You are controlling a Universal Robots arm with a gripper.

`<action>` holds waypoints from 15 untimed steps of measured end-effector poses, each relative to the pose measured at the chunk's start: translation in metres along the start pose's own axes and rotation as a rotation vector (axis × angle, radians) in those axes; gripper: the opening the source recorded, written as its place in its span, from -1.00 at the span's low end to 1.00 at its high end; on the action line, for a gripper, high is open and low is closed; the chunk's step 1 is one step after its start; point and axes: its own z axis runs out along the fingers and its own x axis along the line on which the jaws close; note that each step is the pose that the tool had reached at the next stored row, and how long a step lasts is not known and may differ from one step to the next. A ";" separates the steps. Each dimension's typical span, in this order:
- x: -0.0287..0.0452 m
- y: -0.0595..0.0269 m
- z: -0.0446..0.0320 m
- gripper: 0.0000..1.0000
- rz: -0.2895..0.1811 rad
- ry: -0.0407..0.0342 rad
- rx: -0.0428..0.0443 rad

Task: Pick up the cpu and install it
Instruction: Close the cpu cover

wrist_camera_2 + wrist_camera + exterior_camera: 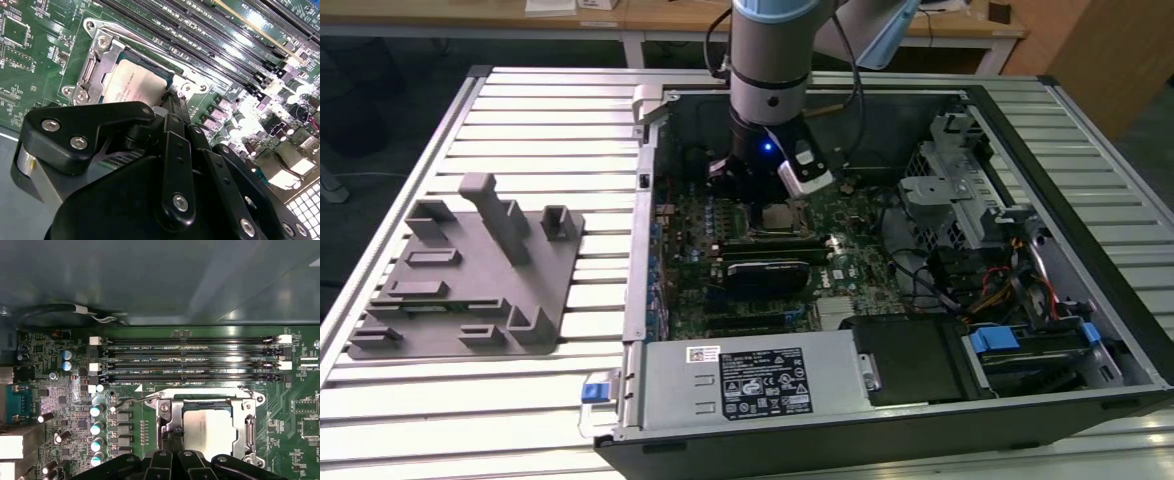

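Note:
The cpu (782, 215) lies flat in its socket on the motherboard (854, 250) inside the open computer case. Its silver top shows in both wrist views (131, 88) (210, 427), framed by the socket's metal load plate (250, 422). My gripper (770, 200) hangs straight down over the socket. Its two slim black fingers are drawn together, and their tips (175, 102) (172, 436) rest at the cpu's edge, against the metal frame. Nothing is held between them.
A grey plastic fixture tray (467, 270) sits on the slatted table at the exterior view's left. Memory slots (185, 360) run beside the socket. The case also holds a power supply (747, 385), a black module (767, 272), drive cages (954, 170) and cables (947, 285).

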 end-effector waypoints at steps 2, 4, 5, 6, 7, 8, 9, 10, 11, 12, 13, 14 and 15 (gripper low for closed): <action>0.0001 0.0000 0.0003 -0.79 0.000 0.0001 -0.0001; 0.0001 0.0000 0.0010 -0.79 0.000 -0.0001 -0.0004; 0.0001 0.0000 0.0014 -0.79 0.000 0.0000 -0.0004; 0.0001 0.0000 0.0018 -0.79 0.000 -0.0001 -0.0003; 0.0001 0.0000 0.0020 -0.79 0.000 0.0000 -0.0003; 0.0002 0.0000 0.0021 -0.79 0.000 0.0001 -0.0001; 0.0002 0.0000 0.0021 -0.79 0.000 0.0001 -0.0001; 0.0002 0.0000 0.0021 -0.79 0.000 0.0001 0.0000; 0.0001 0.0000 0.0022 -0.79 0.000 0.0000 -0.0002; 0.0001 0.0000 0.0024 -0.79 0.000 0.0000 -0.0003; 0.0001 0.0000 0.0027 -0.79 0.000 -0.0002 -0.0006; 0.0001 0.0000 0.0030 -0.79 0.000 -0.0001 -0.0005; 0.0001 0.0000 0.0031 -0.79 0.000 0.0000 -0.0002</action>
